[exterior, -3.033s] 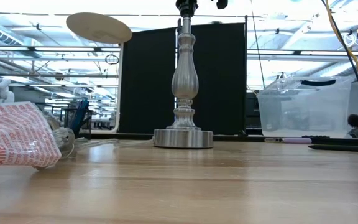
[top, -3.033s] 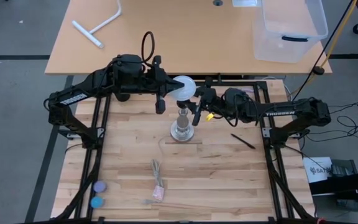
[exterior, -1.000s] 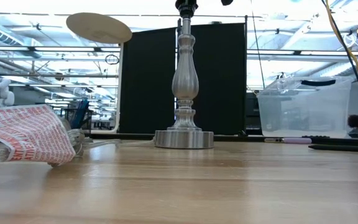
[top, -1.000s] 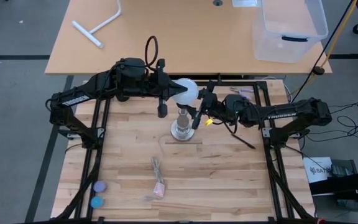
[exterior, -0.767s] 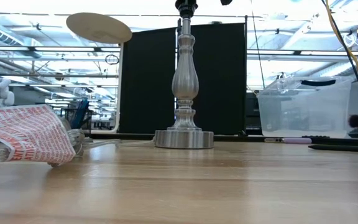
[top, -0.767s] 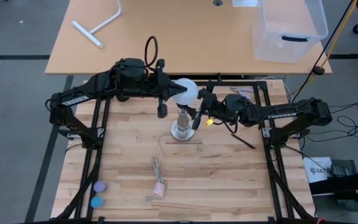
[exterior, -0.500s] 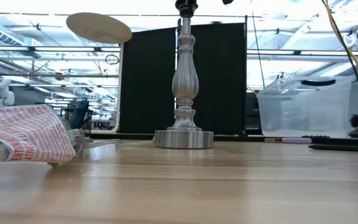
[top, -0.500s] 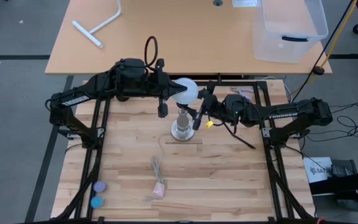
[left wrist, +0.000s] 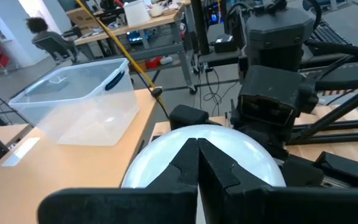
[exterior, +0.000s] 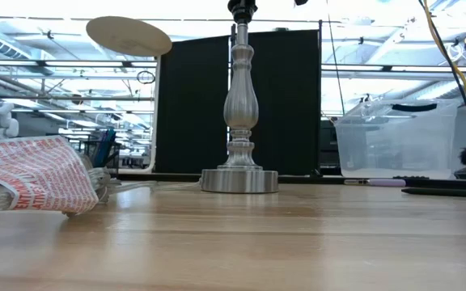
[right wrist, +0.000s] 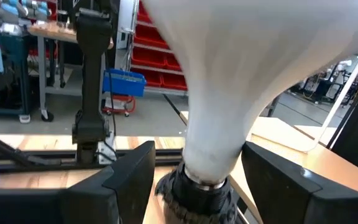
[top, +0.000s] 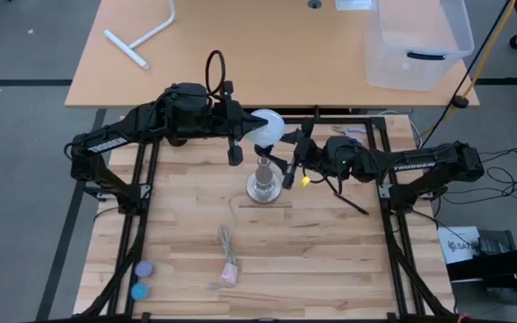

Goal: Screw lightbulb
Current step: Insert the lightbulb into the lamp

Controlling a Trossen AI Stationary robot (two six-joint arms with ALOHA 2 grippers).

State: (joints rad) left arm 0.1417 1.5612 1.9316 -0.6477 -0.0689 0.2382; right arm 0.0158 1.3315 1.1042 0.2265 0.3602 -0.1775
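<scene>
The lightbulb (top: 266,127), with a white globe and a tapering neck (right wrist: 213,124), stands upright with its base in the black socket (right wrist: 191,193) on top of the silvery lamp post (exterior: 240,105). My left gripper (top: 243,135) is shut on top of the globe. My right gripper (top: 287,160) comes in level from the table's right. It is open, with one finger on each side of the neck just above the socket. A gap shows beside one finger (right wrist: 129,180). My left gripper lies with its shut fingertips (left wrist: 197,149) over the top of the globe (left wrist: 166,143). It comes in almost level from the left. The fingertips themselves hide the spot where they meet the globe. The bulb stands upright in the socket.
On the near half of the table lie a red-printed plastic bag (exterior: 31,174), a thin cord (top: 225,240) and two small round discs (top: 140,280). A black pen (top: 350,204) lies to the right of the lamp base (top: 261,188). A clear bin (top: 418,40) stands on the far table.
My right gripper has rolled and tipped a little where it stands at the bulb's neck, without leaving its place. The bulb and the lamp post have stayed as they were.
</scene>
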